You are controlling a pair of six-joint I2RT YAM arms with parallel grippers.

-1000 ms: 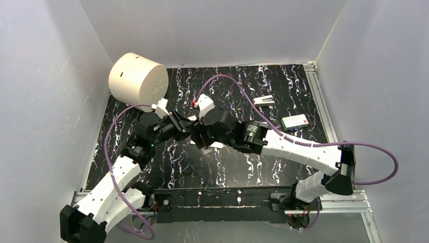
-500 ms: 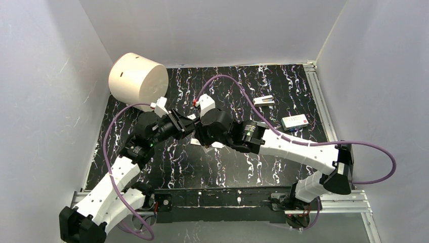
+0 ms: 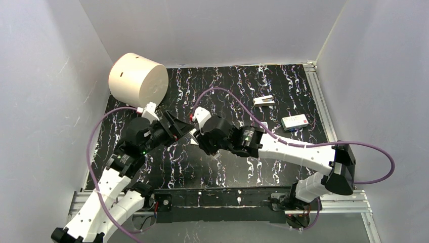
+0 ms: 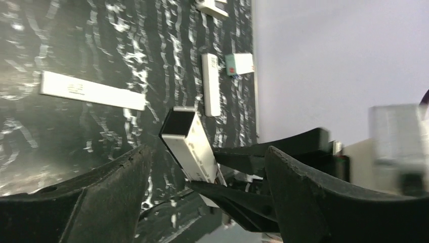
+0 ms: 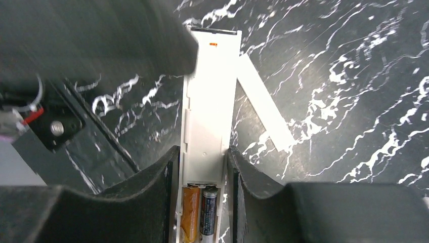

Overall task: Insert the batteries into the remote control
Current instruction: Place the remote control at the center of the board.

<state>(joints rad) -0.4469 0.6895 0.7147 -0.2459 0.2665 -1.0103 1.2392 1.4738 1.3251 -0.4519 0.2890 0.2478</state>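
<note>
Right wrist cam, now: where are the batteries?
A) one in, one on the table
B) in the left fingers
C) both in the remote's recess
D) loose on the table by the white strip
C: the batteries lie side by side in the open recess of the remote control, which is clamped between the right fingers.

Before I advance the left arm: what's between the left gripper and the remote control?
Nothing. In the left wrist view the open left gripper faces the remote control across bare air.
</note>
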